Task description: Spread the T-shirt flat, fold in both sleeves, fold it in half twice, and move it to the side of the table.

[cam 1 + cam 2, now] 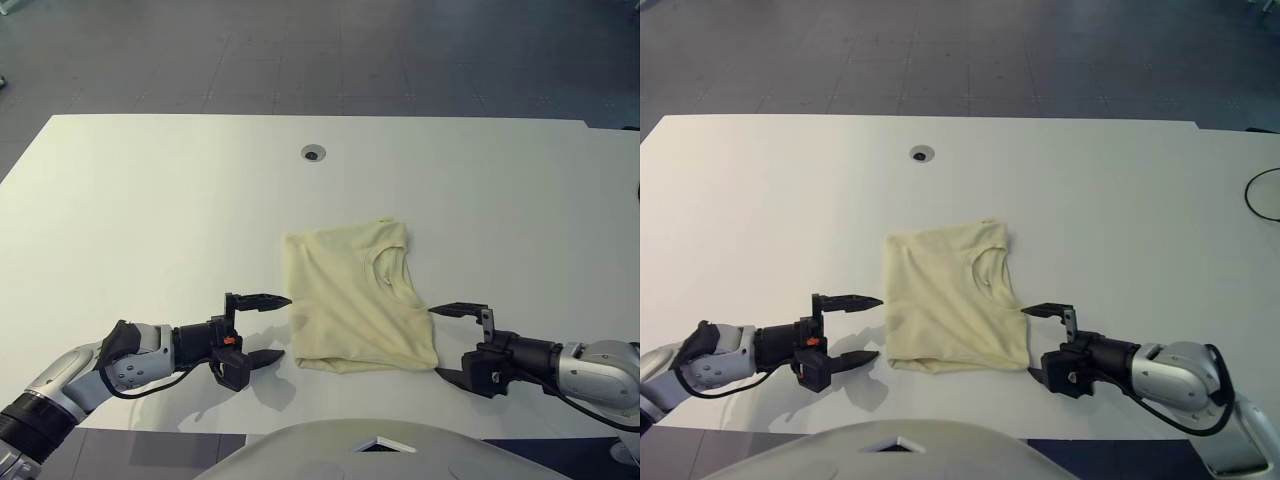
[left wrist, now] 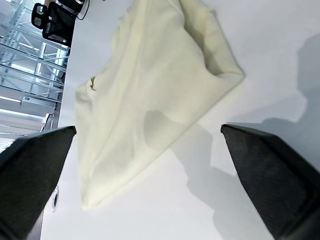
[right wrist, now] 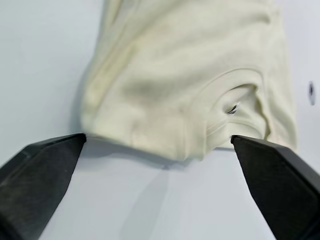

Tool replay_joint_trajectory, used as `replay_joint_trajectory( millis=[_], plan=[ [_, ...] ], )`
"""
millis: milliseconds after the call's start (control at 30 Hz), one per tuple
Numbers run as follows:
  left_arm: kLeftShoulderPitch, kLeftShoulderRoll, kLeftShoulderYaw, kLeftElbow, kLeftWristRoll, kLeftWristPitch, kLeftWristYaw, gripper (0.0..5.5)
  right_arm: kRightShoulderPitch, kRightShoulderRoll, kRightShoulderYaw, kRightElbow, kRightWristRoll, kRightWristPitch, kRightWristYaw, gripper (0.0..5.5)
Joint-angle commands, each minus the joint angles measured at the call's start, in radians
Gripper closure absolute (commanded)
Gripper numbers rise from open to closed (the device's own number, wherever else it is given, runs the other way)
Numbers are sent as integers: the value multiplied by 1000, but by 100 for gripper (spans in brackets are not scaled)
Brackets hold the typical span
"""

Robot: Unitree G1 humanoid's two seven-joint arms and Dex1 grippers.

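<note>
A pale yellow T-shirt (image 1: pixel 355 300) lies folded into a rough rectangle near the front middle of the white table (image 1: pixel 150 200), its collar opening toward the right edge. My left gripper (image 1: pixel 262 330) stands open just left of the shirt's near left corner, clear of the cloth. On the other side my right gripper (image 1: pixel 453 343) is open beside the near right corner. Each wrist view looks at the shirt (image 2: pixel 150 95) (image 3: pixel 190 85) between two spread dark fingertips (image 2: pixel 35 175) (image 3: pixel 40 170), with nothing held.
A small round grommet hole (image 1: pixel 313 153) sits in the table toward the far edge. Bare tabletop stretches left, right and behind the shirt. A black cable (image 1: pixel 1262 195) lies at the table's right edge. Grey floor lies beyond.
</note>
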Motion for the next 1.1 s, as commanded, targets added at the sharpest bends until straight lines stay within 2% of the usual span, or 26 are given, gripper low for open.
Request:
replay_joint_trajectory(
  millis=[33, 333, 467, 1100],
  plan=[
    [-6, -47, 8, 45, 63, 1, -33, 10, -28, 24, 71, 61, -69, -24, -40, 11],
    [-34, -118, -4, 97, 115, -29, -62, 10, -88, 26, 175, 154, -120, -80, -102, 11],
    [-53, -136, -17, 121, 131, -44, -80, 10, -89, 10, 190, 163, -107, -110, -106, 80],
    [-107, -156, -77, 218, 175, -131, -143, 336, -99, -48, 236, 206, -56, -174, -99, 394]
  ],
)
